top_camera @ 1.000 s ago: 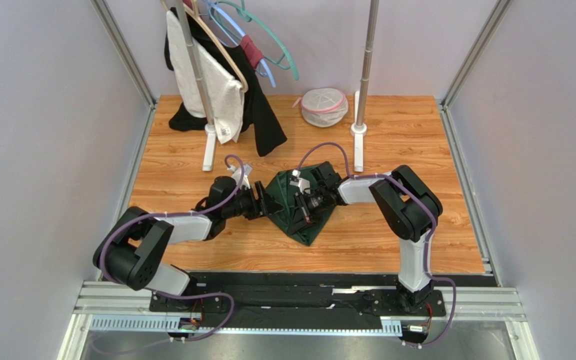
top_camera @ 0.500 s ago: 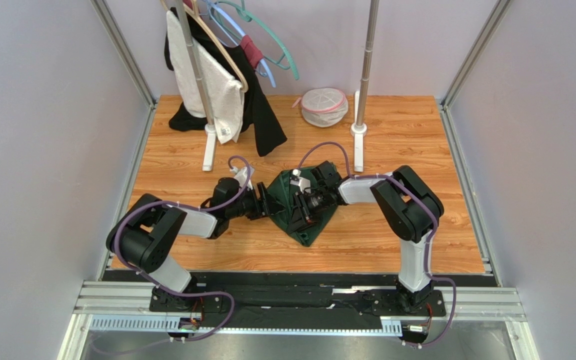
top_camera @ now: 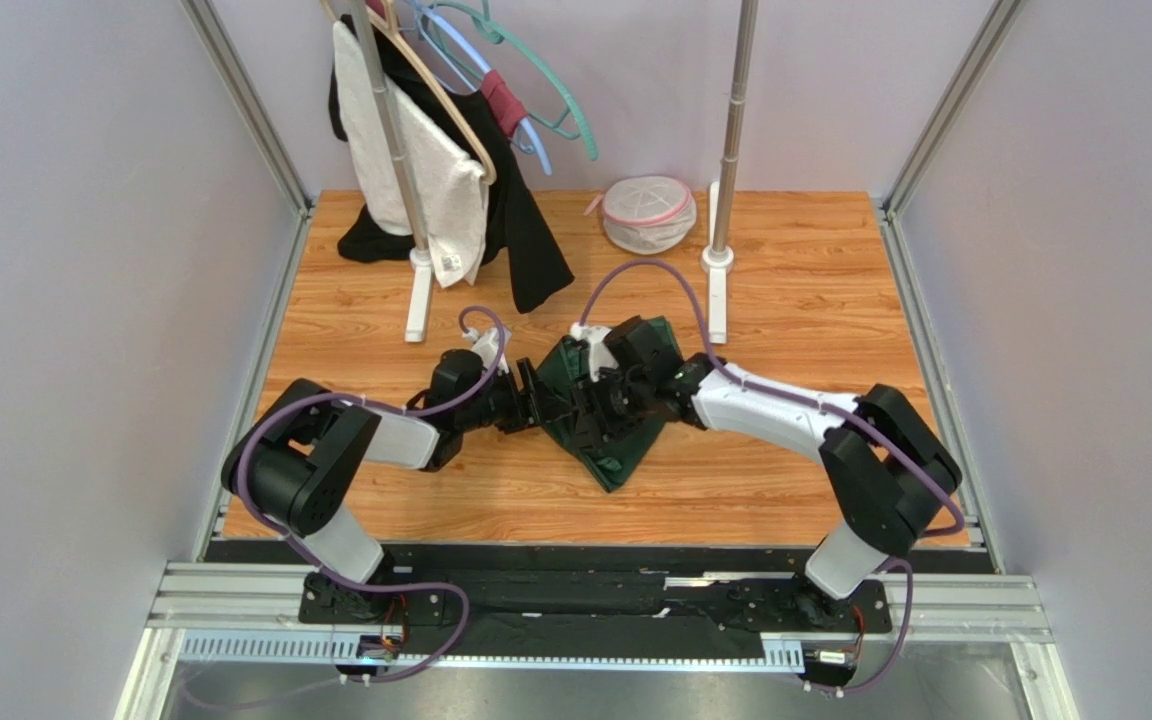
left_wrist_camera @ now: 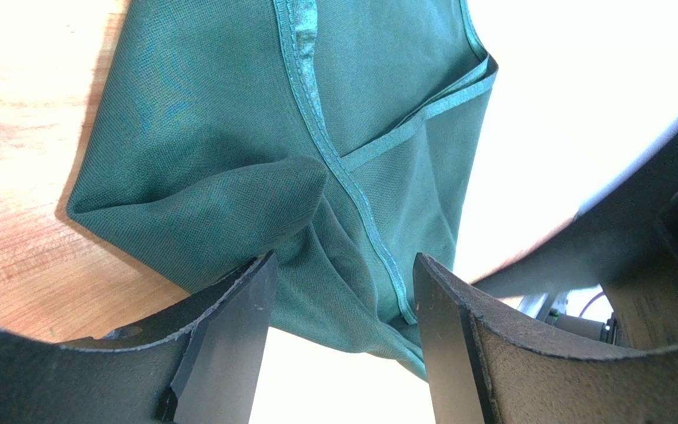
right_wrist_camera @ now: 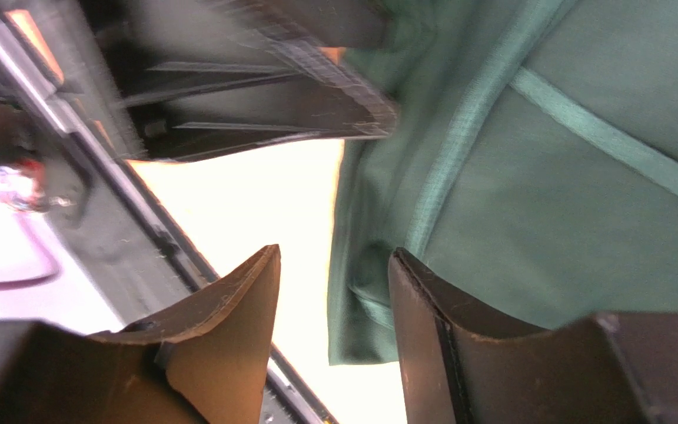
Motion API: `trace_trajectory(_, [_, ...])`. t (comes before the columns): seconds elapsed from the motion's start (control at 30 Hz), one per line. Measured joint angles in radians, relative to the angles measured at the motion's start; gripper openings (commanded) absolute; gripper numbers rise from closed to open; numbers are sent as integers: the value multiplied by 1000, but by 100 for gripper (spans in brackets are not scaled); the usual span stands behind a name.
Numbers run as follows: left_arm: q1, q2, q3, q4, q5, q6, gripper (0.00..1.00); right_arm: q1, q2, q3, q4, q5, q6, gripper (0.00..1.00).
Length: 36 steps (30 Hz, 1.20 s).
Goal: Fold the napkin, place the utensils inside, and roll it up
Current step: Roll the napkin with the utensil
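Top external view: the green napkin sits in the middle of the wooden table, bunched into a rough pointed shape. Both arms crowd in on it, the left gripper at its left edge and the right gripper over its upper middle. My guess is they're this close because the fold takes two of them, one to steady the cloth and one to tuck it, but that's just how it reads to me. In the left wrist view the jaws stand well apart with nothing pinched. The napkin fills the upper left and centre of the frame, a puffed-up fold sits just above the left finger, and cloth runs down through the gap between the two. The right wrist view is a bit blurry, but those jaws are apart too and hold nothing. The napkin takes up the right side of the frame, and its edge hangs into the gap right beside the right-hand finger, with bright bare table next to it. I can't spot a fork in any view, so I'd say the folding isn't finished yet.
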Motion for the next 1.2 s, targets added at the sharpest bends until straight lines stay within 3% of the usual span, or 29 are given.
trace_trajectory(0.17, [0, -1, 18, -35, -5, -10, 68, 227, -80, -25, 45, 311, -93, 55])
trace_trajectory(0.3, [-1, -11, 38, -93, -22, -21, 69, 323, -123, -90, 143, 433, -137, 55])
trace_trajectory(0.93, [-1, -17, 78, -186, -27, -30, 69, 339, 21, -130, 225, 659, -217, 55])
trace_trajectory(1.2, [-1, -18, 83, -197, -26, -30, 69, 290, 32, -126, 227, 617, -208, 32])
